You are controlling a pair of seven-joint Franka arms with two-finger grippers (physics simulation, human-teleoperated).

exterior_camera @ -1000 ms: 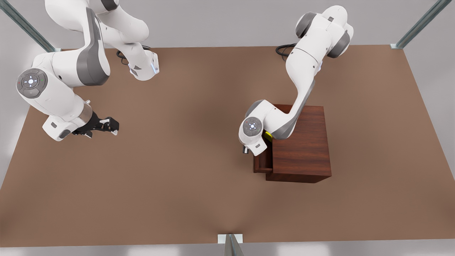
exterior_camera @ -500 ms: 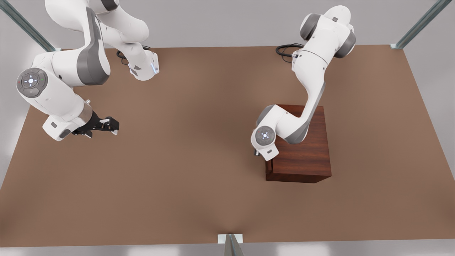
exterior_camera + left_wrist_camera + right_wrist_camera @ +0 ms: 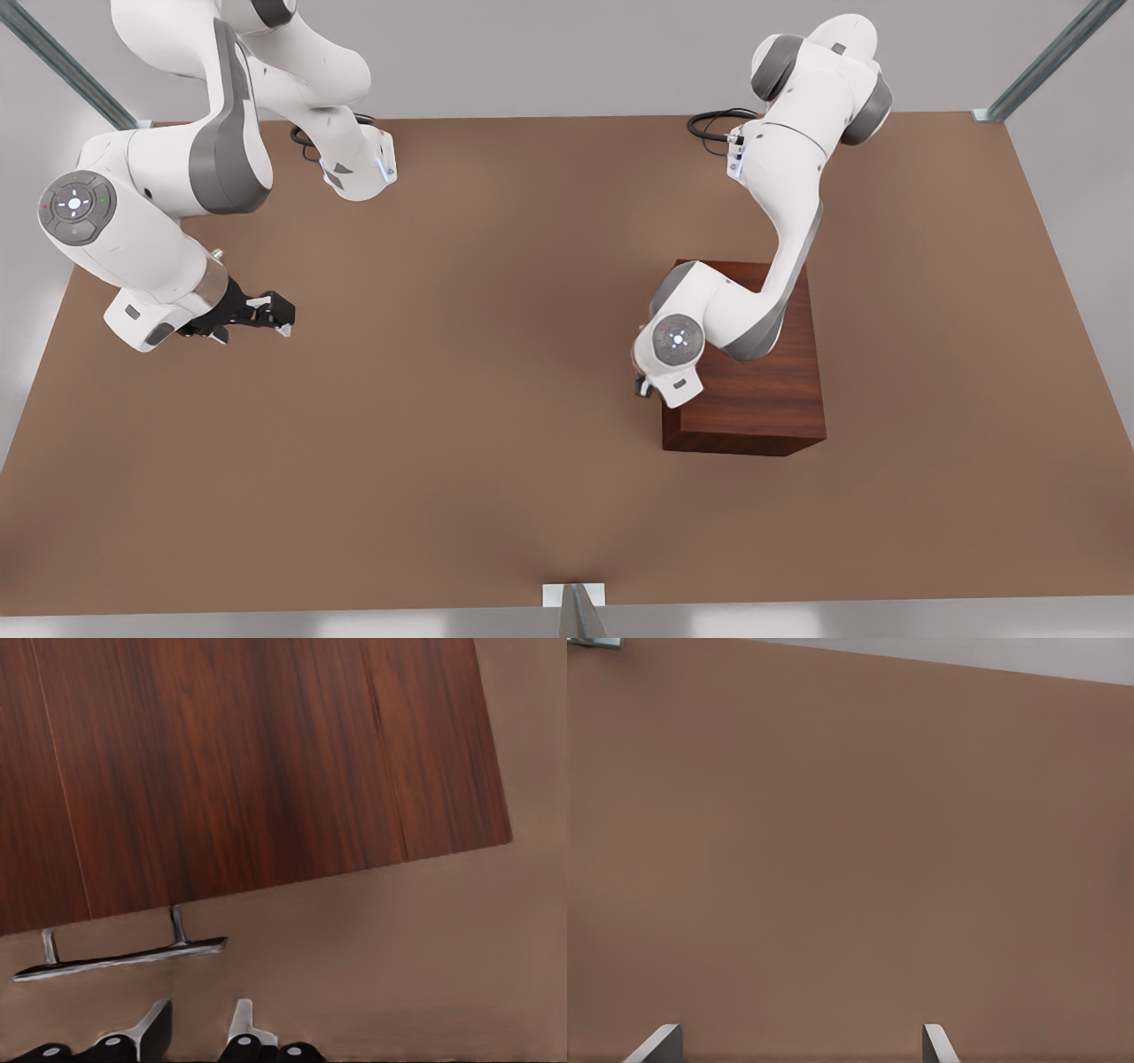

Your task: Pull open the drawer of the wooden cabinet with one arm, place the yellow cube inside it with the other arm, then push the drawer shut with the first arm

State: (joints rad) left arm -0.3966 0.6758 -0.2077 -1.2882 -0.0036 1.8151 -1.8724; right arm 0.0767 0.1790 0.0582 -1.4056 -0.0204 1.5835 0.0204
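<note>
The left gripper (image 3: 199, 1032) stood with fingers parted and empty, the silver bar handle (image 3: 120, 958) just beside it at ten o'clock in its wrist view. The drawer (image 3: 248, 771) looked flush in the wooden cabinet (image 3: 753, 390), so the yellow cube was presumably hidden inside. Retreating carelessly might snag the thin bar and reopen the smooth-grained front. The right gripper (image 3: 266, 315) waited, spread wide, well apart over the matte brown table (image 3: 461, 399).
</note>
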